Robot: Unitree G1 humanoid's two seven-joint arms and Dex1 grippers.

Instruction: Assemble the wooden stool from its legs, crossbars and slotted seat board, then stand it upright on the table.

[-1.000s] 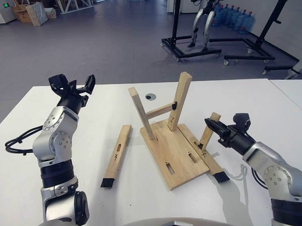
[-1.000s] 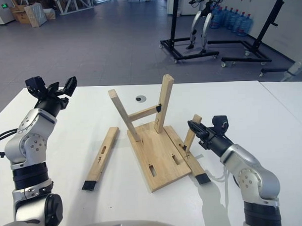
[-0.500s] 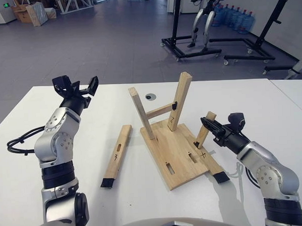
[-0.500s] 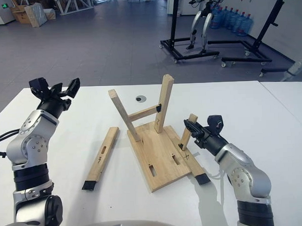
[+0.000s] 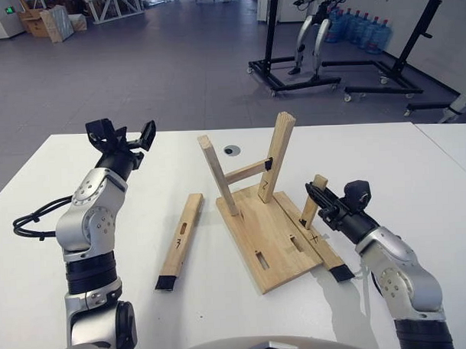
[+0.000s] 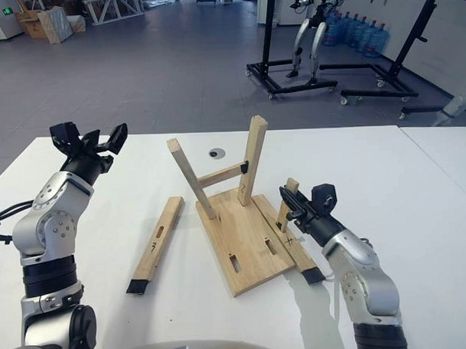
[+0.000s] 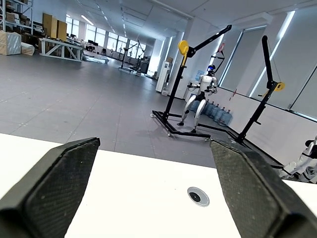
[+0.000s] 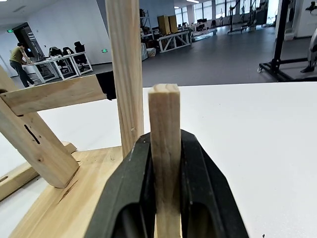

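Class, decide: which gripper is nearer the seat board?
Right. The right gripper is at the seat board's right edge, shut on a wooden piece; the left gripper is open above the table's far-left part, well away.

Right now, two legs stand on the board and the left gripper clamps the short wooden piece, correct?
No: the right gripper clamps the short piece, as the right wrist view shows; the left gripper is open. Two legs do stand on the board.

Seat board [image 5: 276,256] lies flat, two legs [image 5: 277,157] and a crossbar [image 5: 247,172] stuck in. One spare leg [image 5: 182,239] lies left, another leg [image 5: 323,250] right. Short bar [image 5: 313,199] stands tilted on the right leg.
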